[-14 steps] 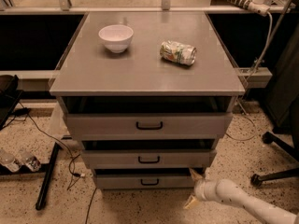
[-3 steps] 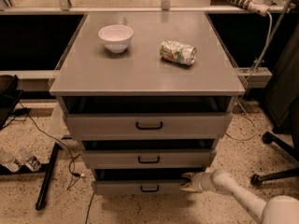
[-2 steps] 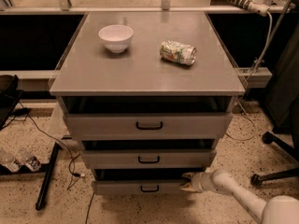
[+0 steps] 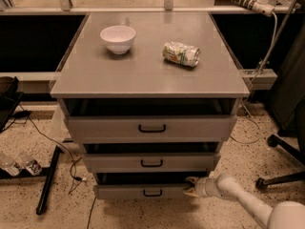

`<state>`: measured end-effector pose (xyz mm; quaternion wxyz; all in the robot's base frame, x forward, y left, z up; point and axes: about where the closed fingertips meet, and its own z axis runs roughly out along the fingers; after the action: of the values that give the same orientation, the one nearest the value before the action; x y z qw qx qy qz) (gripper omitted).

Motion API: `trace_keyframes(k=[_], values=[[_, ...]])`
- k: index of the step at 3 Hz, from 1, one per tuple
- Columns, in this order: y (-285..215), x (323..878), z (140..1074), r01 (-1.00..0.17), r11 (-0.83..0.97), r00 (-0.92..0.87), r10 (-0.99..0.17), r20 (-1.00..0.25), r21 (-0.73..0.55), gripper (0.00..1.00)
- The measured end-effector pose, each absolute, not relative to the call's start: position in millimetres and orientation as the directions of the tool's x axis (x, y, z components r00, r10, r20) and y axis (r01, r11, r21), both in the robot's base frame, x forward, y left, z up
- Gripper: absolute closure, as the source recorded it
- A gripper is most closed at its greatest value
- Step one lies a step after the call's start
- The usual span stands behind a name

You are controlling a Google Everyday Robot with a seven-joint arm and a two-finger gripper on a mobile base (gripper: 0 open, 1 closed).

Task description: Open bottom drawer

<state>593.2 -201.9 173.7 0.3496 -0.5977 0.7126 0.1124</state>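
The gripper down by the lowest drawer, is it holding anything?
Cannot tell. The gripper is at the right end of the bottom drawer, not at its handle.

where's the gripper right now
In the camera view the gripper sits low, right of centre, at the right end of the bottom drawer front, right of its black handle and just under the middle drawer.

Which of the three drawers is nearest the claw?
The bottom drawer, the lowest front with the smallest black handle: the claw is at its right end, below the middle drawer.
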Motion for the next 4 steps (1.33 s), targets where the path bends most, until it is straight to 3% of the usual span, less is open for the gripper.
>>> trace_keyframes(k=[1,2,4], values=[[-202,593,175,-0.931,0.26,-0.041,-0.773,-0.633,-0.257,0.11],[-222,538,163,-0.938,0.276,-0.067,-0.739,-0.67,-0.209,0.15],[-224,528,175,-0.94,0.278,-0.073,-0.732,-0.678,-0.2,0.6]])
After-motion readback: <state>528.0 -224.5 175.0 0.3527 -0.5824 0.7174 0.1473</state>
